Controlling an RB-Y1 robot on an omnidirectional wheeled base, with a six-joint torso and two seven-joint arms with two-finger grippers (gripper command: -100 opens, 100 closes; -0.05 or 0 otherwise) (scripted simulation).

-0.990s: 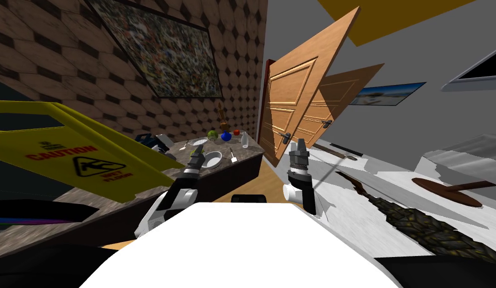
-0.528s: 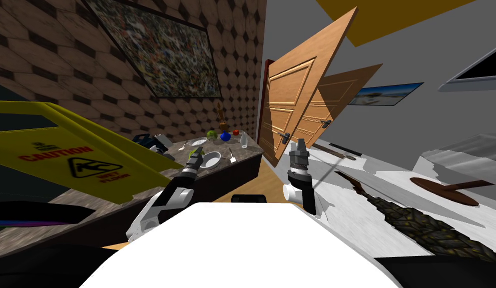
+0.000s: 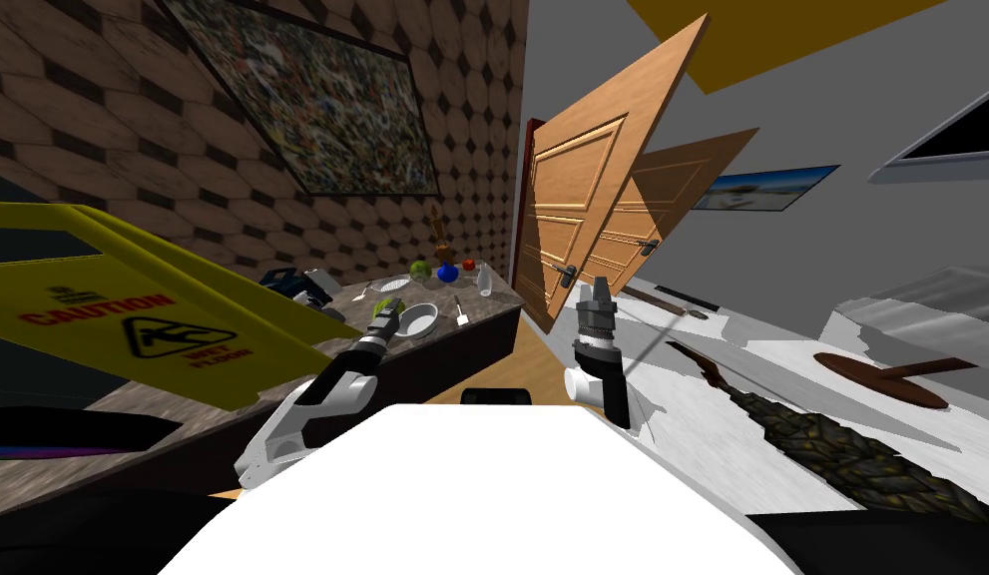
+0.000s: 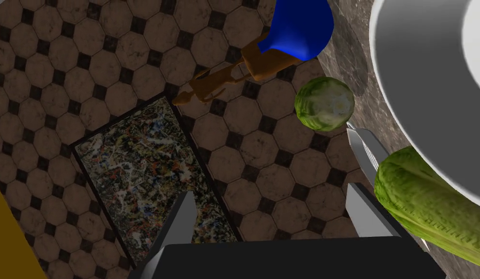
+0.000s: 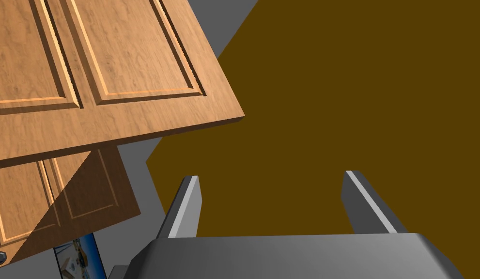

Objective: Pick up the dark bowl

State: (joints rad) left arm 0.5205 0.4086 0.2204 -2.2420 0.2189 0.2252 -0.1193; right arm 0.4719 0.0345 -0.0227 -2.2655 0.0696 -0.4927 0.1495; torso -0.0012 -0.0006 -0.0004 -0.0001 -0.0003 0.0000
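One bowl [image 3: 420, 319], drawn light grey rather than dark, is seen on the marbled counter [image 3: 497, 302]. It sits just beside the left gripper [image 3: 386, 312], beyond one finger's outer face and not between the fingers. It is round, so no long axis is given. That gripper's fingers are spread, nothing held. One long green vegetable [image 4: 427, 208] is seen near the same finger, by the bowl's rim. The right gripper [image 3: 594, 290] is held well apart, likewise spread and empty, so the left arm is judged nearer. Counted ahead of the left gripper: one green ball [image 4: 324, 103], one blue object [image 4: 301, 24], one brown figurine [image 4: 219, 85].
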